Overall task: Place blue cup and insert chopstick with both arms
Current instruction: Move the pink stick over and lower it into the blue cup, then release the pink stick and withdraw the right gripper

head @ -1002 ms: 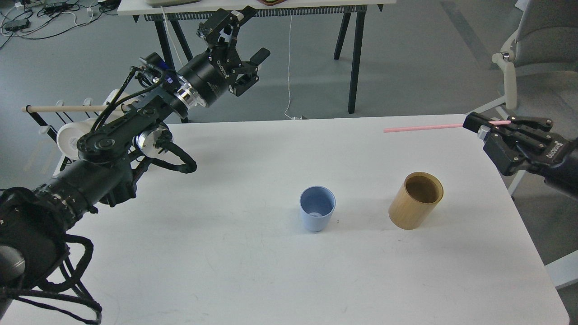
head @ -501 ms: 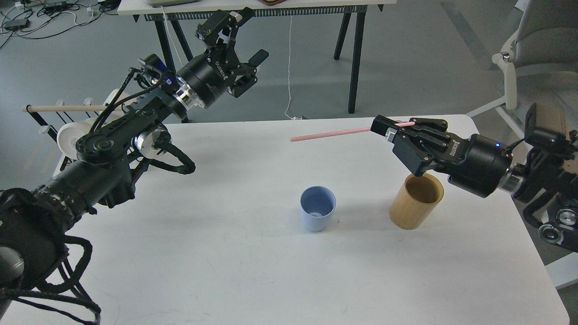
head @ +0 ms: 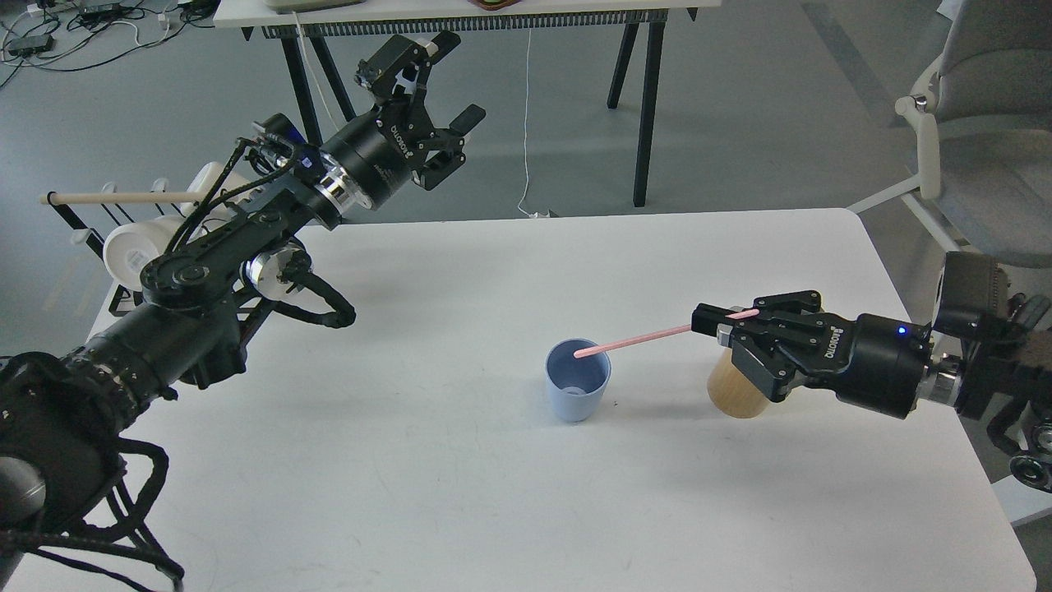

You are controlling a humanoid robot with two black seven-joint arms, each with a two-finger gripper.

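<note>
The blue cup (head: 578, 380) stands upright on the white table (head: 460, 493), but the placing is not done yet. The right claw (head: 717, 322) is clenched on the far end of the pink chopstick (head: 633, 339), whose free tip hangs at the cup's rim, not yet inside; lowering and letting go remain. The left claw (head: 440, 82) hovers released, far left, well apart.

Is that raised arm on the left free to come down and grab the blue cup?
Probably not cleanly. The left gripper is open and empty, with bare table toward the blue cup, but the right gripper holds the chopstick with its tip over the cup's mouth.
</note>
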